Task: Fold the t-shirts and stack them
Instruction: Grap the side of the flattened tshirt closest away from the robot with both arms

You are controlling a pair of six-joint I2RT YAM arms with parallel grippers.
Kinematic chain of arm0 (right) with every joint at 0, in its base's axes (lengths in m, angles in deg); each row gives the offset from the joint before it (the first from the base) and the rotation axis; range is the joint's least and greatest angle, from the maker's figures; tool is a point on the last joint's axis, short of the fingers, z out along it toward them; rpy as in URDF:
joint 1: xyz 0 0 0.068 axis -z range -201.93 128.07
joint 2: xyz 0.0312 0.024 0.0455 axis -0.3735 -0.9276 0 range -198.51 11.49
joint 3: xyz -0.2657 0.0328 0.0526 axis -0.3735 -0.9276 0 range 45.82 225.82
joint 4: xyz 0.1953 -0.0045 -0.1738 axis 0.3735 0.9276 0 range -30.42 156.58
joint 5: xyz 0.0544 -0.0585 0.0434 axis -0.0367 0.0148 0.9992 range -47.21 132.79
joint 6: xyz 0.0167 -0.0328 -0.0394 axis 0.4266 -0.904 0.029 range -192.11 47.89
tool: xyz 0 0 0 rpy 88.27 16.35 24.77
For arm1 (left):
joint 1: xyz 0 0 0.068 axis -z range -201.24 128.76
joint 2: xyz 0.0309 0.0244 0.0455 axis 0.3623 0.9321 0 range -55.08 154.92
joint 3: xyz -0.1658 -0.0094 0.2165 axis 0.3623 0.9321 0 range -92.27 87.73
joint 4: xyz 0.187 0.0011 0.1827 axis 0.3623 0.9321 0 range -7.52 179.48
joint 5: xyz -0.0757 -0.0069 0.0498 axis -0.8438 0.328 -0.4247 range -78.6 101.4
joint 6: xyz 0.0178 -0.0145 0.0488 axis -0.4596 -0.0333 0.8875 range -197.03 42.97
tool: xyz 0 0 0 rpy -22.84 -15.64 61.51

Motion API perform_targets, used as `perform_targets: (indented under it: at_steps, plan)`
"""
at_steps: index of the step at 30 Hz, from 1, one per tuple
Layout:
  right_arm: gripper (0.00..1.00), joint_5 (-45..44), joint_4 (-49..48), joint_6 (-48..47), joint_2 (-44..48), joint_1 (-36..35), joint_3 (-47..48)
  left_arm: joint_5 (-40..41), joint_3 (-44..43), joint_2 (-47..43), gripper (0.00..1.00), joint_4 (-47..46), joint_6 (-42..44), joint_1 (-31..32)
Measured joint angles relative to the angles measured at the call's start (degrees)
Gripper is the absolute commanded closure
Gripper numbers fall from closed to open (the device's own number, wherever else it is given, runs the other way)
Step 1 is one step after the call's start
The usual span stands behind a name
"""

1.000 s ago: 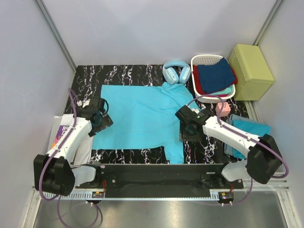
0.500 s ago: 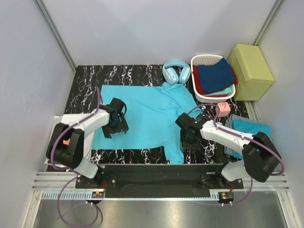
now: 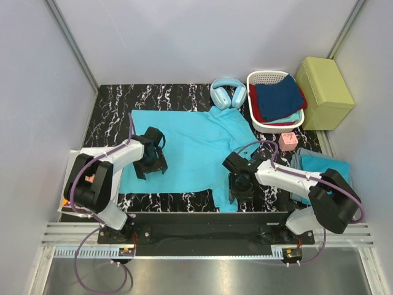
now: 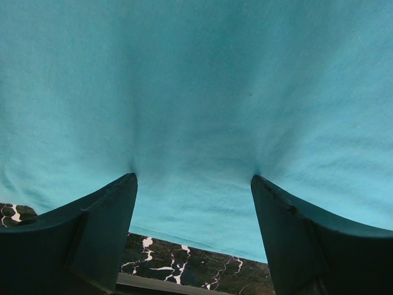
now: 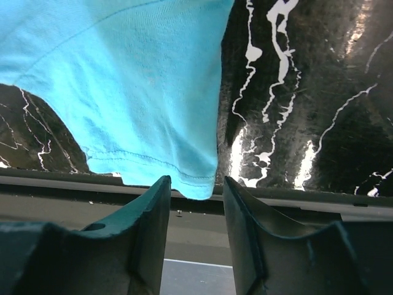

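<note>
Top external: 1 turquoise t-shirt [image 3: 184,144] lay spread on desk [image 3: 110,101]; judged soft, light, limp. Left pincer [image 3: 150,161] stood wide apart over its left side; right pincer [image 3: 239,182] narrowly apart at near sleeve hem [image 5: 153,161], likeliest hold.

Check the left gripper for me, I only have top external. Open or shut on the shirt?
Observer: Open. The left wrist view shows the left gripper with its fingers spread wide, tips pressed into the teal shirt, nothing pinched.
Operator: Right one?
Observer: The right gripper is open narrowly; the sleeve hem ends right at its fingertips.
Operator: Sleeve gripped?
Observer: It doesn't look clamped. The fingers stand a little apart from the hem corner on both sides.
</note>
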Motion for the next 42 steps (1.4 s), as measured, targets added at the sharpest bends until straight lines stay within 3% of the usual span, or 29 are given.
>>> perform_targets:
  at_steps: [6,7,11,18,20,21,23,24,27,31,42]
  plan:
    - [0.57,0.3,-0.4,-0.1,-2.2,0.0,0.3,0.0,0.0,0.0,0.21,0.0,0.0,0.0]
    - [0.65,0.3,-0.3,-0.2,-2.6,0.0,0.5,0.0,0.0,0.0,0.21,0.0,0.0,0.0]
    - [0.82,0.2,0.2,-0.8,-3.9,-0.1,1.6,0.0,0.0,0.0,0.21,0.0,0.0,0.0]
    - [1.00,-0.3,1.7,-1.1,-3.9,-0.1,4.0,0.0,0.1,0.0,0.21,0.0,0.0,0.0]
    - [1.00,-0.4,2.1,-1.3,-3.9,-0.1,5.0,0.0,0.2,0.0,0.21,0.0,0.0,0.0]
    - [0.98,-0.4,2.3,-1.3,-3.9,-0.1,5.5,0.0,0.2,0.0,0.21,0.0,0.0,0.0]
    - [0.86,-0.5,2.7,-1.3,-3.9,-0.1,6.6,0.0,0.3,0.0,0.21,0.0,0.0,0.0]
    - [0.73,-0.7,2.9,-1.4,-3.9,-0.1,7.0,0.0,0.3,0.0,0.21,0.0,0.0,0.0]
    - [0.55,-1.8,3.6,-1.2,-3.8,-0.1,7.3,0.0,0.9,-0.1,0.21,-0.3,-0.1,0.0]
    - [0.42,-2.3,4.3,-0.7,-3.5,-0.1,5.8,0.0,1.2,-0.5,0.21,-0.3,-0.2,0.0]
    - [0.40,-0.1,5.7,2.1,3.2,-0.5,-2.1,0.0,1.2,-0.5,0.21,-0.4,-0.2,0.0]
